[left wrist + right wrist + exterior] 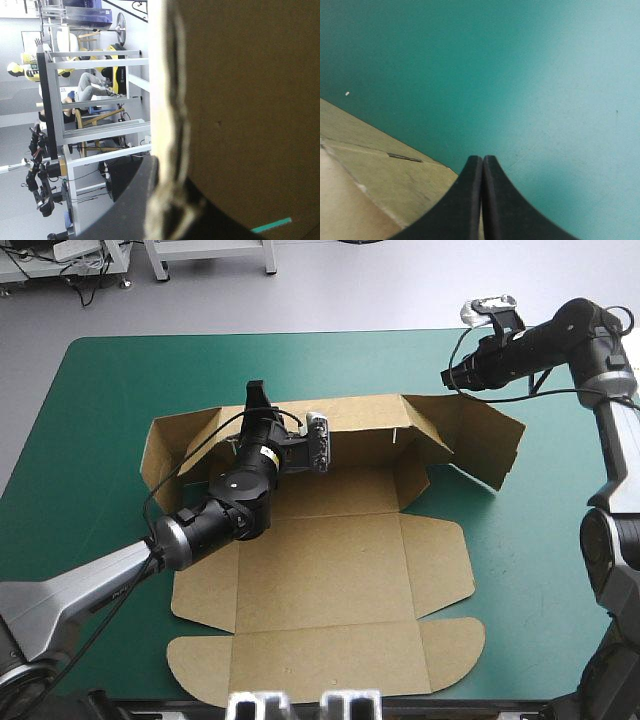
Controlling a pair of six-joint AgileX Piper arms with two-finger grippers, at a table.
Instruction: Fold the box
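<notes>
Judging by the high view, I am early: the box [330, 560] lies mid-frame, back wall [355, 415] raised, front panels [320, 660] flat. My left gripper [256, 402] pinches that wall's board; my right gripper [482, 160] hangs pressed together, empty, upper right.

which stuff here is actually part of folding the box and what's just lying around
In the job: box, far walls partly raised; left claw, shut on a wall; right claw, shut, empty, beside the box.
Just there: teal-green cover; pale speck on it.
</notes>
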